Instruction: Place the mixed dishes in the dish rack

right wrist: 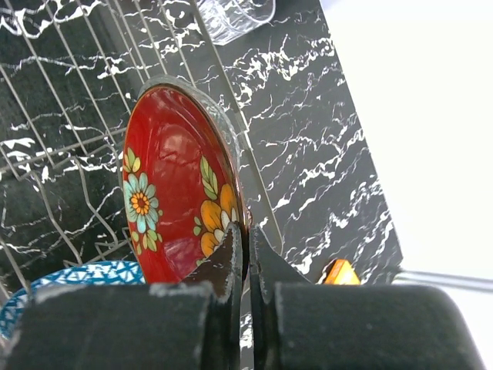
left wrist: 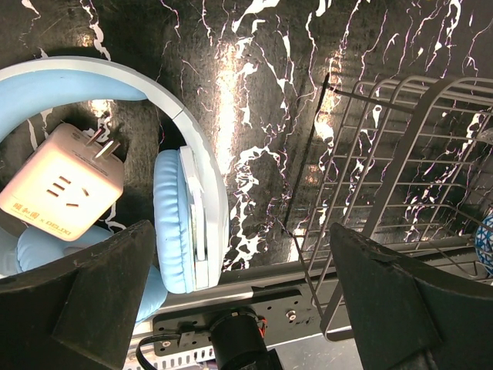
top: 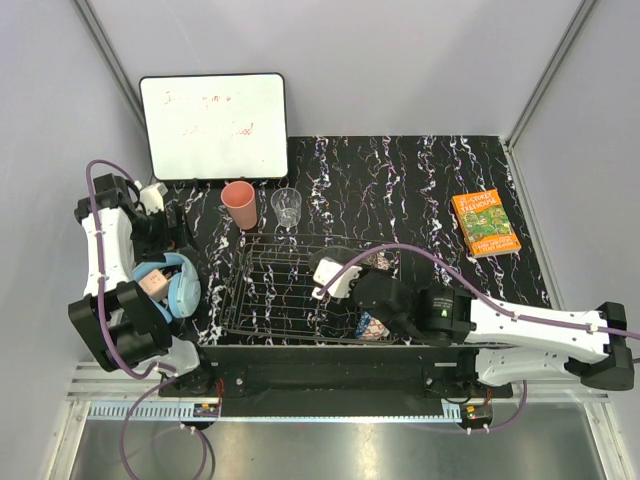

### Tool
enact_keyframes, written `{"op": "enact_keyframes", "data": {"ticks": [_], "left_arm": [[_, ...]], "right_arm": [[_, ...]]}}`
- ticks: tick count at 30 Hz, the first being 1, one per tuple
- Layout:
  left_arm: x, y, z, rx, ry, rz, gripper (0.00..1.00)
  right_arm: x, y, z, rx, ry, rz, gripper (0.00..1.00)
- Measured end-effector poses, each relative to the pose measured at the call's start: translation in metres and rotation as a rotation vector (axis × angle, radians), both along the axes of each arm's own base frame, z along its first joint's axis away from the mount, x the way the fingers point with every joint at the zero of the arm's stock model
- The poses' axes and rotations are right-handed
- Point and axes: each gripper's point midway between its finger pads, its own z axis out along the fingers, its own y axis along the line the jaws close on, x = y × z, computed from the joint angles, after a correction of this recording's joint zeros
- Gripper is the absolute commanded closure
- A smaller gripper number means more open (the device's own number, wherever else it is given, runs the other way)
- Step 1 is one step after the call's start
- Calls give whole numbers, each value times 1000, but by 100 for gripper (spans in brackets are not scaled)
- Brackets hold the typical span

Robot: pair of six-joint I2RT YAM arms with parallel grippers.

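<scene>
Near edge first. The blue patterned bowl [top: 372, 326] is at the near right corner of the dish rack [top: 270, 285], mostly under my right arm. I can't tell if it sits inside the wires or just against them.

The right gripper [right wrist: 246, 250] is pinched narrow on the near rim of the red plate [right wrist: 166, 177]. The plate stands on edge over the rack's right half, slightly tilted. It runs straight out from the fingertips toward the left, its face in line with the jaw gap. Its far rim is down among the wires, but I can't tell if it's seated between tines. My read is that the next move turns on that:
- Seated: let go and back out along the plate's own plane.
- Not seated: lower first.

Glazed plate on thin wire, so it could tip on release.

The left gripper [left wrist: 243, 231] has its jaws wide and holds nothing. It hangs over the black marbled mat [left wrist: 254, 92], between the headphones [left wrist: 192, 200] with a plug cube [left wrist: 58, 193] and the rack's near left corner.

The left half of the rack shows only wire, so there's room there.

Far side: the pink cup [top: 238, 205] and glass tumbler [top: 286, 207] stand upright on the mat just beyond the rack, side by side and not touching. I judge the left arm nearer to the cup.

The orange book [top: 485, 222] is far right and the white board [top: 213, 125] far left, both well apart from the work.
</scene>
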Motion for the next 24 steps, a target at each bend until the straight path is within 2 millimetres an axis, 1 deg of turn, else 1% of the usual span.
{"op": "enact_keyframes", "data": {"ticks": [6, 14, 24], "left_arm": [[0, 0, -1, -5, 5, 7, 1], [0, 0, -1, -6, 6, 10, 1], [0, 0, -1, -6, 5, 10, 1]], "right_arm": [[-2, 6, -10, -86, -34, 55, 100], [-6, 14, -16, -158, -59, 109, 100], [-11, 30, -43, -269, -34, 191, 100]]}}
